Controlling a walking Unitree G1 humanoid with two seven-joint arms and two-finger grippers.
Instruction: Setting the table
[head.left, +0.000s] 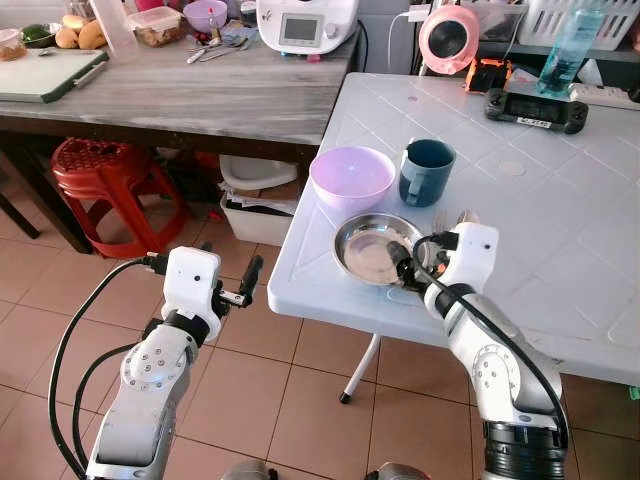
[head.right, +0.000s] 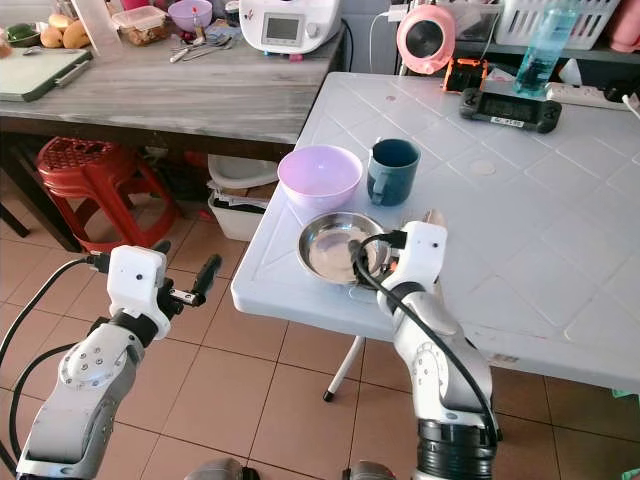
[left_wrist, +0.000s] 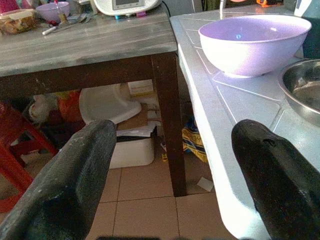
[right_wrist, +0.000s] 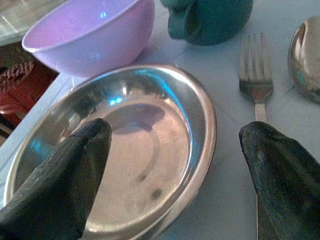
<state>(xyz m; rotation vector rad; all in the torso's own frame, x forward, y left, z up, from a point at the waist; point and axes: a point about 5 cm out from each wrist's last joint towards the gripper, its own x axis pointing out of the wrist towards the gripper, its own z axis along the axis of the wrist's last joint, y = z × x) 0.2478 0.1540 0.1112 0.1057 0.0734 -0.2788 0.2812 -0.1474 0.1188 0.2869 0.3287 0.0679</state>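
Fork (right_wrist: 256, 82) and spoon (right_wrist: 305, 60) at right side of right gripper (right_wrist: 170, 165), spread wide over steel plate (right_wrist: 125, 150); bowl (right_wrist: 90, 37), mug (right_wrist: 210, 20) beyond. Left gripper (left_wrist: 170, 175) wide, off table (left_wrist: 210, 100) edge.

Terracotta tiled floor (head.left: 300, 400). Dark wooden side table (head.left: 200, 95) adjoins white table (head.left: 560, 230); red stool (head.left: 105, 175) beneath.

Steel plate (right_wrist: 145, 165) at table edge, lilac bowl (head.left: 352, 176) & teal mug (head.left: 427, 171) behind, fork (right_wrist: 256, 80) beside

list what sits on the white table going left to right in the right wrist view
purple bowl → metal plate → teal mug → fork → spoon
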